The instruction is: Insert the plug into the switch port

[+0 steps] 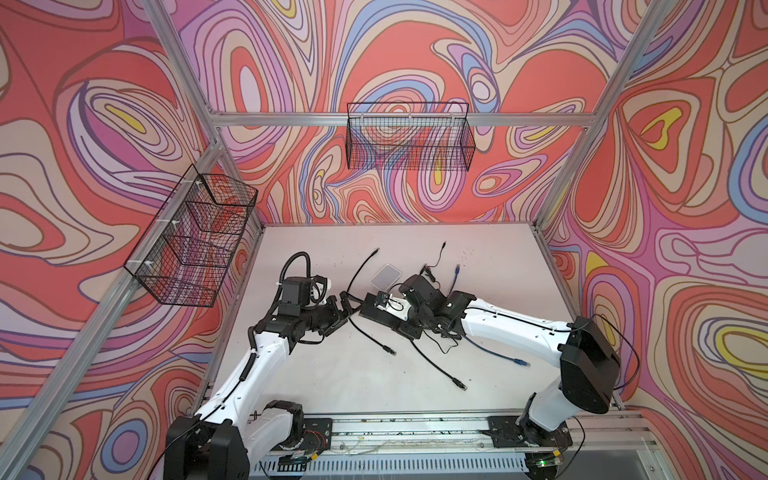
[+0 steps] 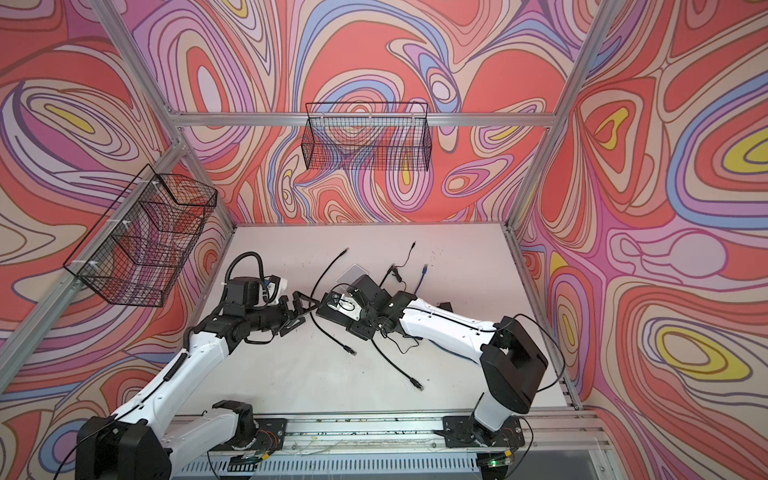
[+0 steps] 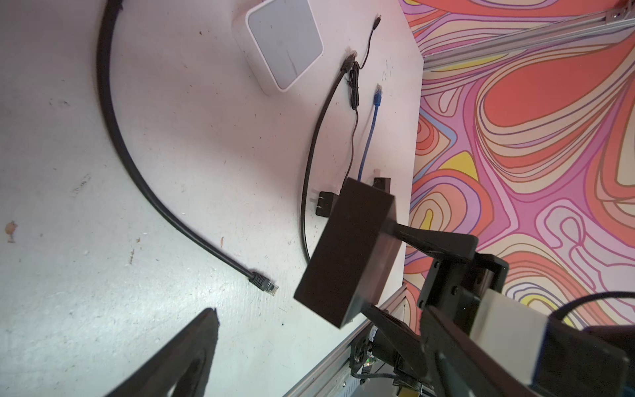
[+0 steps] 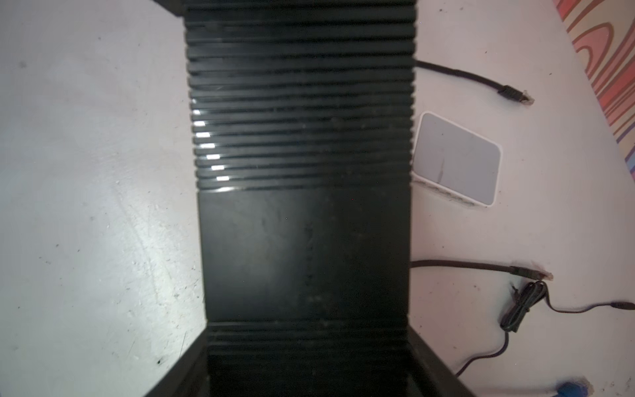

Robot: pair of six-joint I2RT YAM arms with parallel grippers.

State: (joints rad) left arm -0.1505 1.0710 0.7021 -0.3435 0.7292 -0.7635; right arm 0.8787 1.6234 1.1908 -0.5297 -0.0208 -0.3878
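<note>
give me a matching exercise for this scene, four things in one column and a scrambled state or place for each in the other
1. black ribbed plastic box
2. white square device with grey top
3. blue ethernet cable
4. left gripper

a. jaws open, holding nothing
b. passes under the right arm
c. clamped in the right gripper
d. lies flat on the table

Pairs: 1-c, 2-d, 3-b, 4-a

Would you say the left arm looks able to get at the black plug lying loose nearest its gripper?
Probably yes: the plug lies bare on the table, close before the open left gripper, with nothing over it. The right gripper holds the switch clear of it.
</note>
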